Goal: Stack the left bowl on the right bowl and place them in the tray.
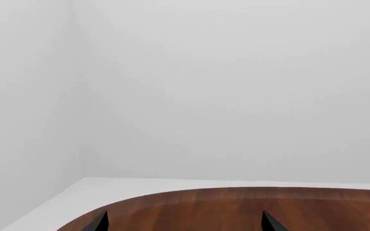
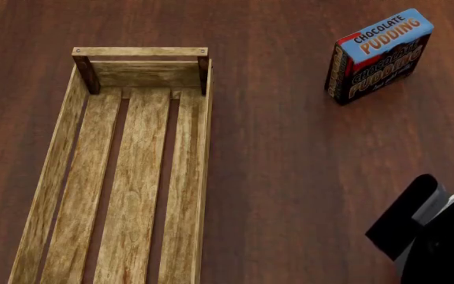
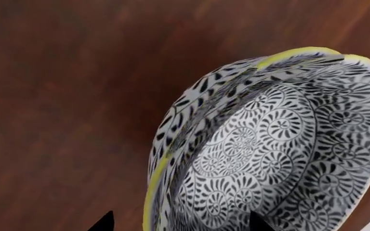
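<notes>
In the right wrist view the two bowls are nested. The left bowl (image 3: 262, 159), with a whitish rim, sits inside the right bowl (image 3: 172, 125), with a yellow-green rim. They fill most of that view over dark wood. My right gripper (image 3: 179, 224) is open, its two black fingertips standing either side of the stacked rims. The tray (image 2: 54, 171), a long light-wood slatted crate, lies at the left of the head view with nothing in it. The bowls are almost out of the head view. My left gripper (image 1: 185, 224) is open and holds nothing, near the table's curved edge.
A chocolate pudding box (image 2: 378, 54) stands upright at the far right of the dark wooden table (image 2: 290, 154). Part of my right arm (image 2: 432, 236) shows at the bottom right of the head view. The left wrist view faces a pale wall (image 1: 223, 96).
</notes>
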### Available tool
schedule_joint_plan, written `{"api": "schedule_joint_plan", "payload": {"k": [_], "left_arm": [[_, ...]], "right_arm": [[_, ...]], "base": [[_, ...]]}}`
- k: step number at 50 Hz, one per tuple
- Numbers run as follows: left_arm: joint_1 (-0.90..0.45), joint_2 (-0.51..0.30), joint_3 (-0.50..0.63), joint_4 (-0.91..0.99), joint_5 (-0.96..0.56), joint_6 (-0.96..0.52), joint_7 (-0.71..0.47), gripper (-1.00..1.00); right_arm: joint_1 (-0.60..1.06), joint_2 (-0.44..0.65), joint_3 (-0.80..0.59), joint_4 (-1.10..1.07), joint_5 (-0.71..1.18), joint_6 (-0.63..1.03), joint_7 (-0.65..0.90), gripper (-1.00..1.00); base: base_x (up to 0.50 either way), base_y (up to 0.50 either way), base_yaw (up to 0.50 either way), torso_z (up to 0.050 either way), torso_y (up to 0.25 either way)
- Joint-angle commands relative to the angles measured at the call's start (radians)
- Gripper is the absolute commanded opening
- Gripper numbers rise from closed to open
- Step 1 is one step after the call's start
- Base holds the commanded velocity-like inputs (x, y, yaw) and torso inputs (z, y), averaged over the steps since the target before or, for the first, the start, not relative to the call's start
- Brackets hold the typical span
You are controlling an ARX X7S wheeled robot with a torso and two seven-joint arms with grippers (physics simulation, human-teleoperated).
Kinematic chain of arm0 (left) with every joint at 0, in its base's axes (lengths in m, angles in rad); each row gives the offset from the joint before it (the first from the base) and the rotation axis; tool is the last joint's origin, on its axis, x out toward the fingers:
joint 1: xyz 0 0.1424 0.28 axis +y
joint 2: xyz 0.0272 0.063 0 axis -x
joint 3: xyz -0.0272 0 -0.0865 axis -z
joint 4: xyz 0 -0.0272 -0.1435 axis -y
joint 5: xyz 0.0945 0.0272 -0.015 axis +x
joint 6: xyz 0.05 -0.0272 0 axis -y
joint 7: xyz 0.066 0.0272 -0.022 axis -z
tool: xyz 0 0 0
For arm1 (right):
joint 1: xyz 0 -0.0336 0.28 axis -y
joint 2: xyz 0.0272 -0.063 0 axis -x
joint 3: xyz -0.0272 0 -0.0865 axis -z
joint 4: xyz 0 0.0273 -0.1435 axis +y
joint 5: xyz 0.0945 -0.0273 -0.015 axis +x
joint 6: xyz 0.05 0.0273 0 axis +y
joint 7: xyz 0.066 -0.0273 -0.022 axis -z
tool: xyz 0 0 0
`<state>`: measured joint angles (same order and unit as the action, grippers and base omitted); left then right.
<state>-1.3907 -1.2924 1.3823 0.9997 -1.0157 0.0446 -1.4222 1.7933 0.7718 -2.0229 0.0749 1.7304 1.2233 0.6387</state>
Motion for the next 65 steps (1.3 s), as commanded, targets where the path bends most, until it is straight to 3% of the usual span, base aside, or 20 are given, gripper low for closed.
{"api": "schedule_joint_plan", "payload": {"k": [1, 25, 26, 45, 65], "left_arm": [[0.004, -0.006, 0.001, 0.002, 0.001, 0.000, -0.002, 1.00], [0.009, 0.015, -0.001, -0.020, -0.004, -0.007, 0.005, 1.00], [0.009, 0.014, -0.001, -0.020, -0.004, -0.007, 0.005, 1.00], [0.002, 0.000, -0.014, -0.002, -0.013, -0.010, -0.002, 1.00], [0.003, -0.015, -0.021, 0.011, -0.003, 0.004, -0.006, 1.00]], "right_arm": [[-0.044, -0.008, -0.007, 0.035, -0.019, -0.027, -0.020, 1.00], [-0.140, -0.041, -0.023, 0.134, -0.059, -0.086, -0.060, 1.00], [-0.139, -0.040, -0.024, 0.132, -0.056, -0.081, -0.059, -1.00], [-0.052, -0.004, -0.013, 0.049, -0.007, -0.022, 0.033, -1.00], [0.198, -0.035, 0.007, -0.075, -0.009, 0.144, 0.055, -1.00]], "base": [[0.00, 0.00, 0.00, 0.000, 0.000], [0.00, 0.00, 0.00, 0.000, 0.000], [0.00, 0.00, 0.00, 0.000, 0.000], [0.00, 0.00, 0.00, 0.000, 0.000], [0.00, 0.00, 0.00, 0.000, 0.000]]}}
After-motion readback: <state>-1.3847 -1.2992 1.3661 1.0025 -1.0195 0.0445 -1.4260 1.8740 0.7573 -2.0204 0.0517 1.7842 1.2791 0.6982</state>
